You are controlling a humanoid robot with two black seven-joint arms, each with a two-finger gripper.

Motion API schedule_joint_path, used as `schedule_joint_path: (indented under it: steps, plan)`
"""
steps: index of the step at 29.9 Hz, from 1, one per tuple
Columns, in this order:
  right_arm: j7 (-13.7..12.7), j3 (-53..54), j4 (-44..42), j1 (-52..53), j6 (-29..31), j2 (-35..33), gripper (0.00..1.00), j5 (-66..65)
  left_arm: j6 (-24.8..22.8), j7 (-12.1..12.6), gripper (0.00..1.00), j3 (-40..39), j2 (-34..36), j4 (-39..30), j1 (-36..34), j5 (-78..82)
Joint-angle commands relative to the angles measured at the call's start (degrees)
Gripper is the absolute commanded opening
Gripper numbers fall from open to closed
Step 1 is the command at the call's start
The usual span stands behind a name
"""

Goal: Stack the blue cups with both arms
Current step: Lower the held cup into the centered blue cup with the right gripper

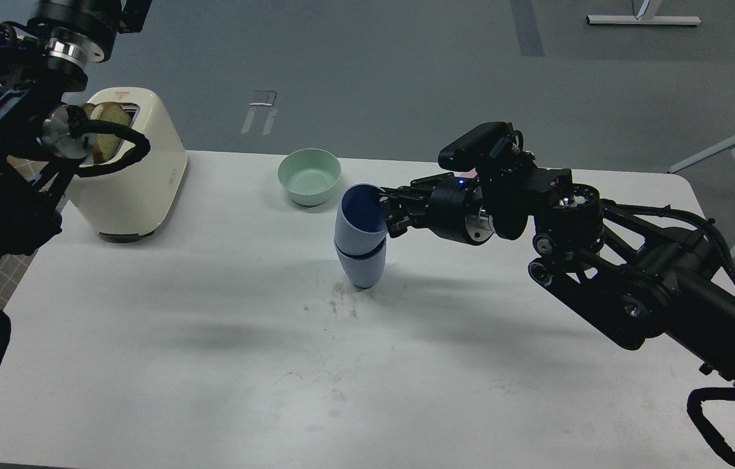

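Two dusty-blue cups stand at the table's middle. The lower cup (362,268) is upright on the table. The upper cup (355,225) sits tilted inside it, its mouth leaning right toward my right arm. My right gripper (385,212) comes in from the right and is shut on the upper cup's right rim. My left arm (9,150) rises along the left edge and leaves the view at the top left, so its gripper is out of view.
A mint-green bowl (309,174) stands just behind and left of the cups. A cream toaster (139,176) with bread in it stands at the back left. The white table (211,339) shows scuff marks in front of the cups.
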Motion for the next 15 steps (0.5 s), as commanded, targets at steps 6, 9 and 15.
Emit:
schedule_joint_path:
  steps: [6, 9, 15]
  plan:
    - [0.02, -1.67, -0.1, -0.12, 0.01, -0.01, 0.09, 0.0, 0.0, 0.05, 0.98, 0.09, 0.09, 0.02, 0.0, 0.0]
    - [0.02, -2.29, -0.19, -0.2, 0.01, -0.1, 0.1, 0.0, 0.0, -0.03, 0.98, 0.09, 0.18, 0.02, 0.0, 0.0]
    - [-0.07, -2.29, -0.27, -0.56, 0.01, -0.18, 0.12, 0.0, 0.0, 0.05, 0.98, 0.0, 0.18, 0.02, 0.09, 0.0]
